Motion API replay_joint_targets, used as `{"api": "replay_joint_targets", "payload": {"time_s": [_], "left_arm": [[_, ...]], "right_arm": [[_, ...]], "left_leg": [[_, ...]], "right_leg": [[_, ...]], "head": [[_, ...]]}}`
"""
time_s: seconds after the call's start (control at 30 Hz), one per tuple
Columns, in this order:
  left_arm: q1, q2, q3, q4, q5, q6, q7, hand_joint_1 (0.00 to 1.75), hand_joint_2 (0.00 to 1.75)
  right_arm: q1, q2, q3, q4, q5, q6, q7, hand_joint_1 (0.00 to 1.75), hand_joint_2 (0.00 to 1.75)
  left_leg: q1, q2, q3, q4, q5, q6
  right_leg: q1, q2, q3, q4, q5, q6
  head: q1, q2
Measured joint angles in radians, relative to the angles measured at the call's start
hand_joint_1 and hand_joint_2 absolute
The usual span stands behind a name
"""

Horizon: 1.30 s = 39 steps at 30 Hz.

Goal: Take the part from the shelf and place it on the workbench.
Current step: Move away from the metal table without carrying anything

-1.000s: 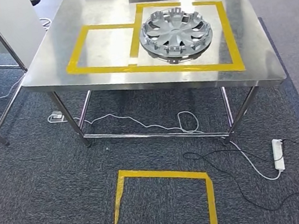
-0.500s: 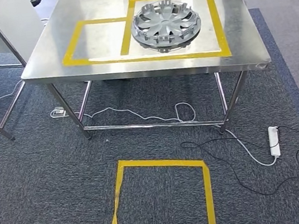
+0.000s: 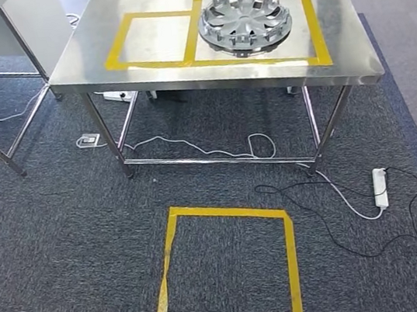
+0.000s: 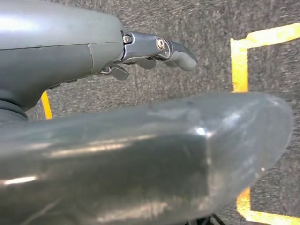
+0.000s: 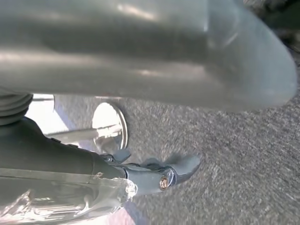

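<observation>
My head view has shifted since half a second ago: the table (image 3: 350,48) sits higher in frame and more carpet (image 3: 60,249) shows below, so I read that as camera motion, not things moving. Both arms hang. The left robot hand (image 4: 155,47) has fingers extended over carpet, holding nothing, with a yellow tape square (image 3: 229,271) on the floor beyond it. The right robot hand (image 5: 159,176) likewise holds nothing, fingers apart. Farther off, the part (image 3: 244,19) lies flat in the right taped box on the table, well apart from both hands, clear of the edges. Cables (image 3: 345,214) trail under the table's right legs.
</observation>
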Motion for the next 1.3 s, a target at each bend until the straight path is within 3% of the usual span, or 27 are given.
{"api": "replay_joint_targets", "payload": {"time_s": [0.03, 0.07, 0.1, 0.13, 0.2, 0.23, 0.3, 0.33, 0.4, 0.47, 0.5, 0.53, 0.57, 0.6, 0.67, 0.7, 0.73, 0.8, 0.87, 0.93, 1.0, 1.03, 1.07, 1.1, 1.17, 1.23, 1.3], "left_arm": [[0.000, 0.000, 0.000, 0.000, -0.001, 0.001, -0.002, 0.00, 0.00], [0.000, 0.000, 0.000, 0.000, -0.002, 0.004, -0.003, 0.00, 0.00], [0.000, 0.000, -0.001, 0.000, -0.006, 0.009, -0.002, 0.00, 0.00], [0.000, 0.000, -0.001, 0.000, -0.010, 0.015, 0.002, 0.00, 0.00], [-0.003, -0.001, -0.005, 0.000, -0.023, 0.024, 0.010, 0.00, 0.00], [-0.003, 0.000, -0.008, 0.000, -0.029, 0.026, 0.009, 0.00, 0.00], [-0.001, 0.001, -0.016, 0.000, -0.035, 0.028, 0.002, 0.00, 0.00], [0.001, 0.002, -0.018, 0.000, -0.036, 0.030, -0.001, 0.00, 0.00], [0.002, 0.003, -0.022, 0.000, -0.037, 0.033, -0.003, 0.00, 0.00], [0.001, 0.003, -0.025, 0.000, -0.037, 0.034, -0.004, 0.00, 0.00], [0.001, 0.003, -0.027, 0.000, -0.037, 0.034, -0.002, 0.00, 0.00], [0.002, 0.003, -0.027, 0.000, -0.039, 0.036, 0.004, 0.00, 0.00], [0.003, 0.003, -0.028, 0.000, -0.042, 0.039, 0.011, 0.00, 0.00], [0.004, 0.003, -0.029, 0.000, -0.046, 0.041, 0.017, 0.00, 0.00], [0.001, 0.003, -0.034, 0.000, -0.051, 0.044, 0.016, 0.00, 0.00], [-0.001, 0.003, -0.037, 0.000, -0.052, 0.043, 0.013, 0.00, 0.00], [-0.002, 0.002, -0.039, 0.000, -0.051, 0.041, 0.011, 0.00, 0.00], [0.000, 0.002, -0.042, 0.000, -0.049, 0.038, 0.014, 0.00, 0.00], [0.005, 0.003, -0.043, 0.000, -0.046, 0.037, 0.024, 0.00, 0.00], [0.004, 0.003, -0.043, 0.000, -0.046, 0.037, 0.033, 0.00, 0.00], [0.003, 0.003, -0.043, 0.000, -0.046, 0.037, 0.036, 0.00, 0.00], [0.003, 0.003, -0.043, 0.000, -0.046, 0.037, 0.037, 0.00, 0.00], [0.004, 0.003, -0.043, 0.000, -0.046, 0.037, 0.037, 0.00, 0.00], [0.005, 0.003, -0.043, 0.000, -0.047, 0.035, 0.033, 0.00, 0.00], [0.004, 0.003, -0.044, 0.000, -0.047, 0.026, 0.016, 0.00, 0.00], [0.002, 0.003, -0.044, 0.000, -0.047, 0.012, -0.003, 0.00, 0.00], [0.004, 0.004, -0.045, 0.000, -0.046, 0.003, -0.010, 0.00, 0.00]], "right_arm": [[-0.001, 0.000, 0.002, 0.000, 0.008, 0.000, 0.000, 0.00, 0.00], [-0.001, 0.000, 0.004, 0.000, 0.014, 0.000, 0.001, 0.00, 0.00], [-0.001, 0.000, 0.006, 0.000, 0.020, 0.001, 0.003, 0.00, 0.00], [-0.001, 0.000, 0.008, 0.000, 0.026, 0.002, 0.005, 0.00, 0.00], [-0.001, 0.000, 0.016, 0.000, 0.037, 0.003, 0.004, 0.00, 0.00], [-0.001, 0.000, 0.020, 0.000, 0.041, 0.004, 0.001, 0.00, 0.00], [-0.001, 0.000, 0.026, 0.000, 0.047, 0.005, -0.007, 0.00, 0.00], [-0.001, 0.001, 0.028, 0.000, 0.048, 0.006, -0.010, 0.00, 0.00], [0.001, 0.001, 0.031, 0.000, 0.052, 0.006, -0.012, 0.00, 0.00], [0.003, 0.001, 0.033, 0.000, 0.054, 0.006, -0.013, 0.00, 0.00], [0.004, 0.001, 0.033, 0.000, 0.055, 0.006, -0.013, 0.00, 0.00], [0.004, 0.001, 0.033, 0.000, 0.056, 0.006, -0.012, 0.00, 0.00], [0.004, 0.001, 0.034, 0.000, 0.058, 0.006, -0.013, 0.00, 0.00], [0.003, 0.001, 0.036, 0.000, 0.058, 0.006, -0.015, 0.00, 0.00], [0.002, 0.000, 0.039, 0.000, 0.058, 0.003, -0.026, 0.00, 0.00], [0.002, 0.000, 0.041, 0.000, 0.059, 0.000, -0.033, 0.00, 0.00], [0.001, 0.000, 0.042, 0.000, 0.060, -0.003, -0.039, 0.00, 0.00], [-0.001, 0.000, 0.046, 0.000, 0.065, -0.010, -0.047, 0.00, 0.00], [-0.001, 0.000, 0.050, 0.000, 0.071, -0.017, -0.052, 0.00, 0.00], [0.001, 0.000, 0.051, 0.000, 0.076, -0.023, -0.053, 0.00, 0.00], [0.004, 0.000, 0.052, 0.000, 0.079, -0.026, -0.055, 0.00, 0.00], [0.005, 0.000, 0.052, 0.000, 0.081, -0.026, -0.057, 0.00, 0.00], [0.005, 0.000, 0.053, 0.000, 0.082, -0.026, -0.059, 0.00, 0.00], [0.005, 0.000, 0.055, 0.000, 0.083, -0.027, -0.062, 0.00, 0.00], [0.004, 0.000, 0.057, 0.000, 0.084, -0.027, -0.069, 0.00, 0.00], [0.004, 0.000, 0.058, 0.000, 0.084, -0.030, -0.074, 0.00, 0.00], [0.003, 0.000, 0.058, 0.000, 0.084, -0.033, -0.074, 0.00, 0.00]], "left_leg": [[0.000, -0.005, -0.011, 0.000, 0.010, -0.001], [0.000, -0.013, -0.022, 0.000, 0.019, -0.004], [0.001, -0.022, -0.032, 0.001, 0.028, -0.007], [0.001, -0.032, -0.041, 0.001, 0.037, -0.011], [0.000, -0.053, -0.054, 0.003, 0.055, -0.022], [0.000, -0.063, -0.059, 0.003, 0.064, -0.028], [0.002, -0.077, -0.067, 0.003, 0.076, -0.039], [0.002, -0.069, -0.074, 0.011, 0.067, -0.044], [0.002, -0.033, -0.105, 0.082, 0.002, -0.050], [0.003, -0.008, -0.151, 0.211, -0.080, -0.058], [0.003, -0.005, -0.165, 0.263, -0.098, -0.060], [0.003, -0.003, -0.164, 0.283, -0.095, -0.062], [0.003, 0.001, -0.144, 0.269, -0.076, -0.064], [0.004, 0.011, -0.107, 0.219, -0.050, -0.064], [0.001, 0.057, -0.020, 0.092, -0.012, -0.064], [0.000, 0.074, 0.007, 0.047, -0.008, -0.059], [-0.002, 0.081, 0.018, 0.025, -0.011, -0.051], [-0.002, 0.061, 0.010, 0.016, -0.016, -0.031], [-0.001, 0.041, 0.001, 0.015, -0.010, -0.015], [-0.001, 0.020, -0.007, 0.015, -0.001, -0.004], [-0.004, -0.006, -0.016, 0.015, 0.006, 0.001], [-0.005, -0.019, -0.019, 0.015, 0.010, 0.002], [-0.007, -0.032, -0.021, 0.016, 0.013, 0.001], [-0.007, -0.046, -0.022, 0.016, 0.015, 0.000], [-0.008, -0.073, -0.025, 0.017, 0.021, -0.006], [-0.006, -0.096, -0.035, 0.019, 0.029, -0.016], [-0.001, -0.118, -0.046, 0.017, 0.040, -0.031]], "right_leg": [[0.000, 0.001, 0.010, 0.022, 0.013, -0.001], [0.000, 0.004, 0.035, 0.009, 0.042, -0.002], [0.000, 0.014, 0.076, -0.036, 0.072, -0.005], [-0.001, 0.038, 0.130, -0.107, 0.084, -0.010], [-0.004, 0.081, 0.223, -0.245, 0.066, -0.015], [-0.004, 0.091, 0.245, -0.284, 0.051, -0.018], [-0.004, 0.072, 0.245, -0.299, 0.049, -0.025], [-0.004, 0.059, 0.241, -0.299, 0.055, -0.034], [-0.006, 0.030, 0.235, -0.302, 0.068, -0.049], [-0.004, 0.001, 0.225, -0.301, 0.078, -0.054], [-0.003, -0.014, 0.219, -0.300, 0.082, -0.054], [-0.003, -0.028, 0.213, -0.299, 0.086, -0.053], [-0.003, -0.042, 0.208, -0.298, 0.089, -0.051], [-0.003, -0.055, 0.205, -0.296, 0.090, -0.049], [0.000, -0.078, 0.198, -0.289, 0.089, -0.042], [0.004, -0.088, 0.195, -0.284, 0.087, -0.037], [0.007, -0.098, 0.193, -0.279, 0.086, -0.032], [0.009, -0.115, 0.192, -0.272, 0.084, -0.023], [0.004, -0.086, 0.180, -0.243, 0.058, -0.013], [0.001, -0.029, 0.135, -0.135, -0.009, -0.006], [0.001, -0.004, 0.080, -0.006, -0.065, -0.006], [0.001, 0.000, 0.069, 0.020, -0.067, -0.008], [0.002, 0.003, 0.077, 0.005, -0.049, -0.012], [0.002, 0.011, 0.103, -0.048, -0.015, -0.017], [0.001, 0.057, 0.172, -0.189, 0.048, -0.028], [0.000, 0.094, 0.204, -0.265, 0.066, -0.032], [0.002, 0.083, 0.206, -0.274, 0.068, -0.034]], "head": [[0.000, 0.000], [0.001, 0.000], [0.001, 0.000], [0.001, 0.000], [0.000, 0.000], [0.000, 0.000], [0.000, 0.000], [-0.002, 0.000], [-0.007, 0.000], [-0.010, 0.000], [-0.010, 0.000], [-0.010, 0.000], [-0.010, 0.000], [-0.010, 0.000], [-0.011, 0.000], [-0.011, 0.000], [-0.011, 0.000], [-0.009, 0.000], [-0.005, 0.000], [-0.001, 0.000], [0.000, 0.000], [0.000, 0.000], [0.000, 0.000], [0.000, 0.000], [0.000, 0.000], [-0.001, 0.000], [-0.001, 0.000]]}}
